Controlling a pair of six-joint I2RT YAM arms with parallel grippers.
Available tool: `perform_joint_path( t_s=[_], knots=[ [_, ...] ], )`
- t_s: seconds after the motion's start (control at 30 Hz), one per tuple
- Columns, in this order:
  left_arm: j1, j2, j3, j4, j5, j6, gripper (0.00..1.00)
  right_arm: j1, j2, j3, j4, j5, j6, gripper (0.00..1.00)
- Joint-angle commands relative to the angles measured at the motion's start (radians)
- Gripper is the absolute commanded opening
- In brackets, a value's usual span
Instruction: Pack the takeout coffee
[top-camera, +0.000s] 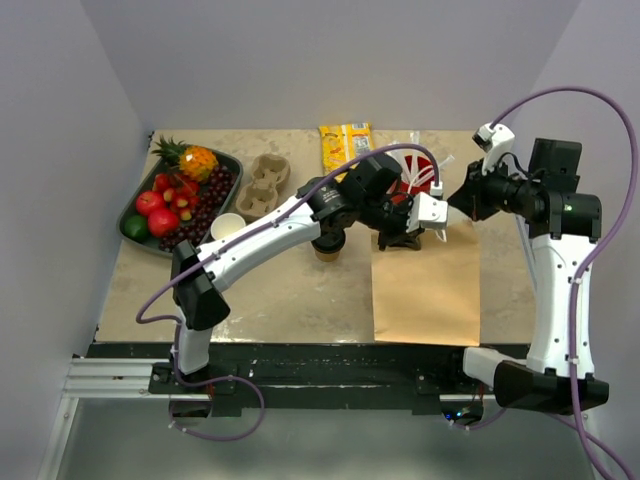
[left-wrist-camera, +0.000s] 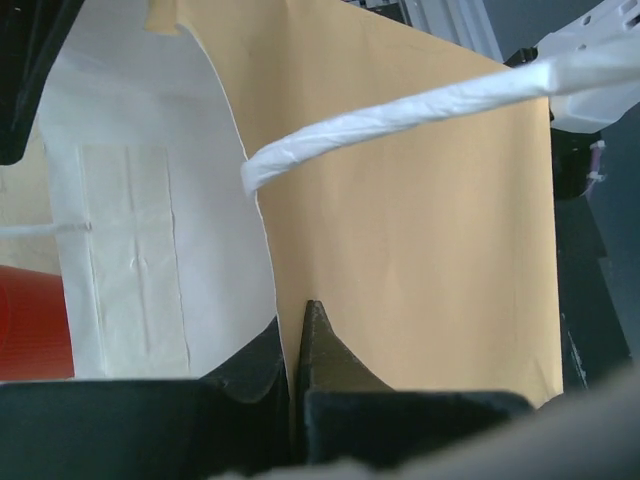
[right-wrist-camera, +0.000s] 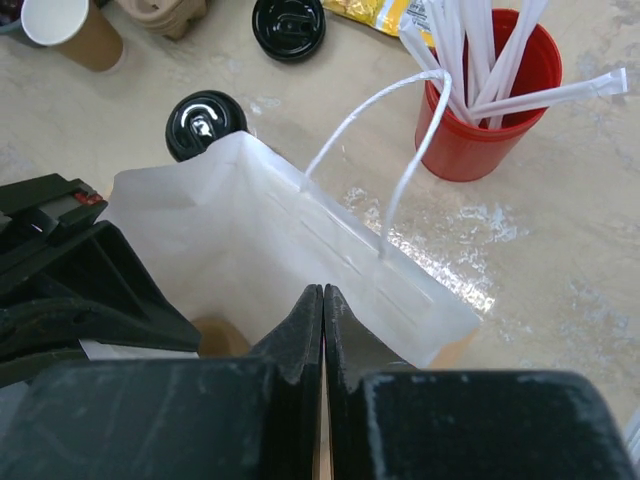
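Observation:
The takeout coffee (right-wrist-camera: 205, 122), a brown cup with a black lid, stands just beyond the bag's mouth; in the top view (top-camera: 327, 250) it is partly hidden under my left arm. A brown paper bag (top-camera: 425, 290) with white handles is held above the table, its mouth held open. My left gripper (left-wrist-camera: 297, 322) is shut on one edge of the bag's mouth (left-wrist-camera: 420, 230). My right gripper (right-wrist-camera: 322, 300) is shut on nothing, above the bag's mouth. Both grippers meet at the bag's far end, the left (top-camera: 398, 228) and the right (top-camera: 440, 212).
A red cup of wrapped straws (right-wrist-camera: 480, 110) stands just beyond the bag mouth. A loose black lid (right-wrist-camera: 288, 25), a lidless paper cup (right-wrist-camera: 65, 30), a cardboard cup carrier (top-camera: 262, 185), a fruit tray (top-camera: 222, 160) and a yellow packet (top-camera: 345, 145) lie at the back.

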Motion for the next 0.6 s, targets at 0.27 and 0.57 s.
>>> perform_joint_path(
  t_s=[0.27,0.57],
  knots=[
    [-0.05,-0.148,-0.007,0.044,-0.138,0.267,0.0,-0.006,-0.056,0.107,0.27,0.041,0.226,0.48],
    [-0.101,-0.151,-0.242,0.069,-0.218,0.352,0.04,-0.007,-0.068,0.004,0.275,0.059,0.201,0.53]
  ],
)
